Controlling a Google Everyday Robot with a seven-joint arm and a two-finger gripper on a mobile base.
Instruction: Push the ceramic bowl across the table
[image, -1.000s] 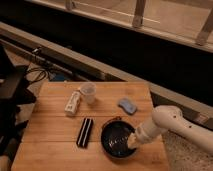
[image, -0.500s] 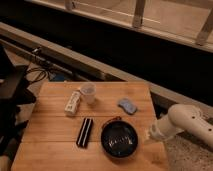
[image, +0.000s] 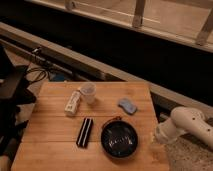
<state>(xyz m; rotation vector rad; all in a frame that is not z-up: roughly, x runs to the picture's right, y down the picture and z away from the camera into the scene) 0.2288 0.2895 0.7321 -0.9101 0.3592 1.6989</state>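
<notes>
Wooden tabletop (image: 50, 140) seen from above. Black ceramic bowl (image: 120, 141) sat near the front edge, right of centre, w/ a black bar (image: 85, 132) just to its left. A white robot arm reached in from the right. Its tool (image: 155, 144) hung at the tabletop's right edge, near the bowl but apart from it, holding nothing; open or shut couldn't be told. Likely step: lining up the push. Next: touch the rim low, then shove steadily.
</notes>
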